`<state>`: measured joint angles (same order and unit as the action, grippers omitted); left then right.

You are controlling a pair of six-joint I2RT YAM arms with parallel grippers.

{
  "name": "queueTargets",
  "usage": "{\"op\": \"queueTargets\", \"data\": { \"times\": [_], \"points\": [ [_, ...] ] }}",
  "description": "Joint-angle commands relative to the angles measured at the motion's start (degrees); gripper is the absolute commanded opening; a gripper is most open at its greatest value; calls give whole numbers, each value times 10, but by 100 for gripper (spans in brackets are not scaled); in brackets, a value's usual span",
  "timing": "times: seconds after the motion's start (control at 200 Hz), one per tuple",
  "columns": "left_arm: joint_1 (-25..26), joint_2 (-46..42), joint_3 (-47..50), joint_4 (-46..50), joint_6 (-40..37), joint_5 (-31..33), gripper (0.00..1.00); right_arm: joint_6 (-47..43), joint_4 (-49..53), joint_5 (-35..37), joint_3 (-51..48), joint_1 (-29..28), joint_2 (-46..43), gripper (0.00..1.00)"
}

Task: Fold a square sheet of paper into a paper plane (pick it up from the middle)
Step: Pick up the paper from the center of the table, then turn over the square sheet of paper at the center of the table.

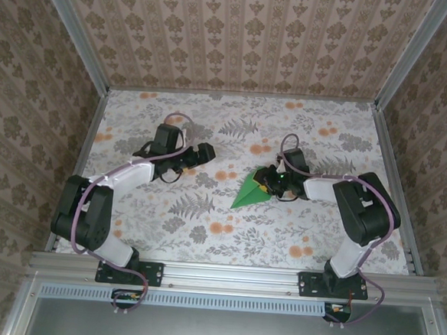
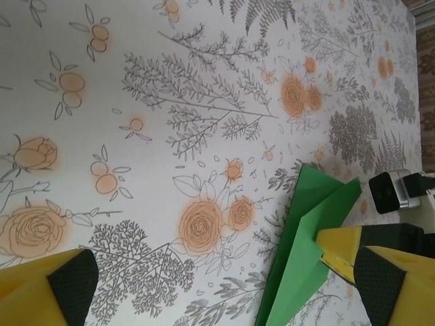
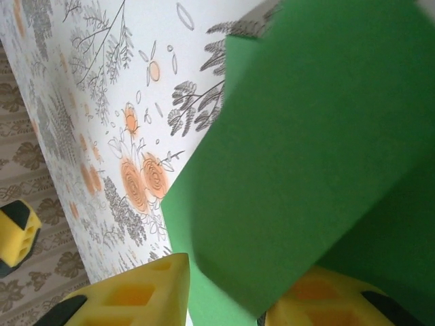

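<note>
The green paper (image 1: 248, 196), folded into a pointed shape, lies at mid-table with its tip toward the near left. In the left wrist view the green paper (image 2: 306, 231) shows layered flaps at the lower right. My right gripper (image 1: 270, 184) is at its far right end. In the right wrist view the green paper (image 3: 306, 136) runs up between the yellow fingers (image 3: 136, 292) of the right gripper (image 3: 231, 292), which still stand apart. My left gripper (image 1: 204, 153) is wide open to the left of the paper, touching nothing. The left gripper (image 2: 224, 292) frames tablecloth and part of the green paper.
A floral tablecloth (image 1: 203, 235) covers the table. Patterned walls (image 1: 241, 31) close in the back and both sides. A metal rail (image 1: 231, 275) runs along the near edge by the arm bases.
</note>
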<state>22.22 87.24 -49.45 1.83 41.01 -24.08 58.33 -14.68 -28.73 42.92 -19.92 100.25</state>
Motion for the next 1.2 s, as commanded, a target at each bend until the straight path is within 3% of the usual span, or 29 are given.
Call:
{"op": "queueTargets", "data": {
  "times": [0.0,0.12,0.215,0.435,0.635,0.74,0.91,1.055,1.195],
  "points": [
    [-10,-17,14,-14,19,-44,100,22,-58,-6,-9,-9,17,27],
    [-12,-16,25,-22,29,-81,100,31,-99,2,-26,-8,3,12],
    [-12,-14,30,-33,35,-122,100,18,-100,-8,-16,-7,-24,7],
    [-10,-23,45,-136,109,-247,100,17,-140,-128,49,3,-64,5],
    [3,-32,52,-223,165,-271,100,81,-186,-174,99,5,-63,5],
    [20,-13,55,-317,222,-291,100,125,-234,-186,112,3,-50,5],
    [36,53,69,-560,388,-295,100,175,-291,-197,116,3,-33,5],
    [36,133,69,-736,499,-284,84,179,-292,-199,113,2,-32,6],
    [36,158,66,-738,495,-278,66,172,-279,-200,109,3,-29,6]
  ]
}}
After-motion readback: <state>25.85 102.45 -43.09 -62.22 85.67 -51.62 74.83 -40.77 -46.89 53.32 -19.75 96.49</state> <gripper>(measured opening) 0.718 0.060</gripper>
